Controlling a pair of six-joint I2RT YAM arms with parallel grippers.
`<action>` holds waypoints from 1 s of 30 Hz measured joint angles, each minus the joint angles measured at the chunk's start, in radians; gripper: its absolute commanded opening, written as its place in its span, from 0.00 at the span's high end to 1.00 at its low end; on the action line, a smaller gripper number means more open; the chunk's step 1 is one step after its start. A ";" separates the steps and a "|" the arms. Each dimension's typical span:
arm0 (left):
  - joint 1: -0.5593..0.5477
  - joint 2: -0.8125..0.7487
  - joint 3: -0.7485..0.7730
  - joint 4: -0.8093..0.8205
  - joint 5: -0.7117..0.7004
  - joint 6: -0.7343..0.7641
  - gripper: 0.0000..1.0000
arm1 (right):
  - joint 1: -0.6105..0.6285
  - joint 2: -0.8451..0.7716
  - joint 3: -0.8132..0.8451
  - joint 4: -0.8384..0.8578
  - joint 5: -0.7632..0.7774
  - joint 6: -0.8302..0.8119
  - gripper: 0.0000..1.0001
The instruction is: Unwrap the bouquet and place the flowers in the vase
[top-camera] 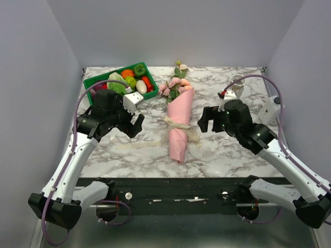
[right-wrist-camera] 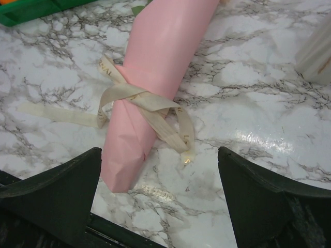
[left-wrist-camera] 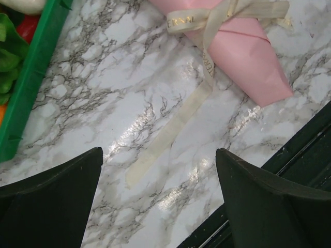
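Bouquet (top-camera: 180,129) between gaping left pincer (top-camera: 133,125) and right pincer (top-camera: 208,123), tip near table (top-camera: 230,155) edge

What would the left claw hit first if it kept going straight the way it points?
Probably the loose ribbon tail on the table, right ahead of the open left gripper; the bouquet lies farther on. Depth is unclear.

Top camera looks down from behind; both close wrist cameras apparently share the bouquet (top-camera: 180,118).
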 measured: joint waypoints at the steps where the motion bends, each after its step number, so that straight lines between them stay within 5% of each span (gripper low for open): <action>1: -0.016 0.001 -0.016 0.004 -0.007 0.005 0.01 | 0.000 0.011 -0.005 0.000 0.002 0.005 0.00; 13: -0.223 0.140 -0.211 0.119 -0.101 0.053 0.01 | 0.000 0.178 -0.063 0.050 -0.003 0.126 0.00; 30: -0.276 0.492 -0.175 0.384 -0.054 0.060 0.01 | -0.105 0.331 -0.050 0.118 -0.137 0.322 0.06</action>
